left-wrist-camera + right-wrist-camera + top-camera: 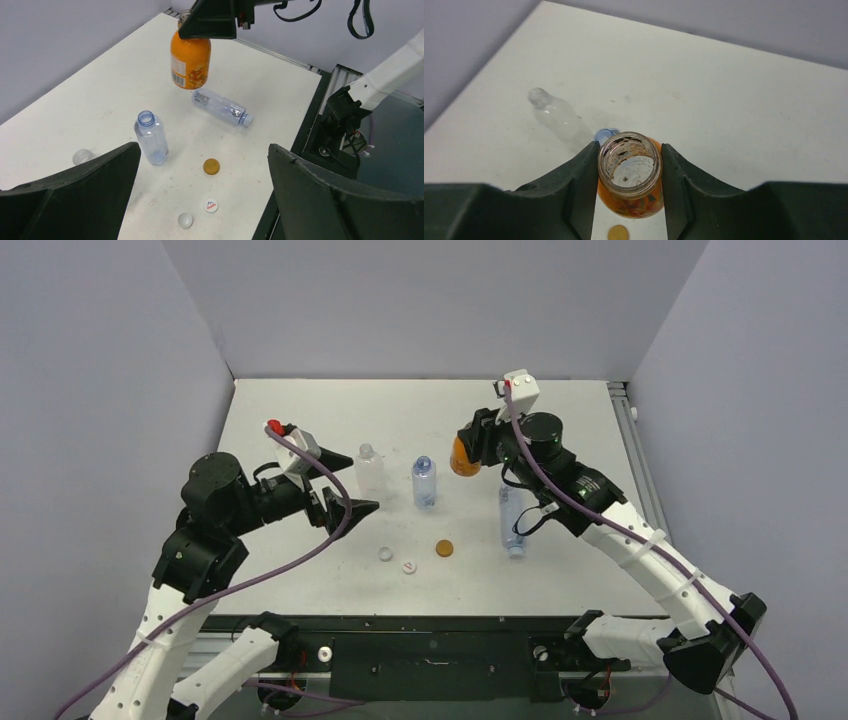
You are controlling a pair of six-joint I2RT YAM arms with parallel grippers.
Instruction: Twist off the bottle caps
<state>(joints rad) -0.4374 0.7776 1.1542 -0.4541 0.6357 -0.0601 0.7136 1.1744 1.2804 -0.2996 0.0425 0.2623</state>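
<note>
My right gripper is shut on the neck of the squat orange bottle, whose mouth is open; the bottle hangs high above the table. My left gripper stands wide open and empty above the loose caps: a golden-brown cap, a white cap with a logo and a plain white cap. An uncapped blue-tinted bottle stands upright. A clear ribbed bottle stands beside the left fingers. Another clear bottle lies on its side.
The white table is walled in grey on three sides. A black rail runs along the near edge by the arm bases. The right arm reaches over the lying bottle.
</note>
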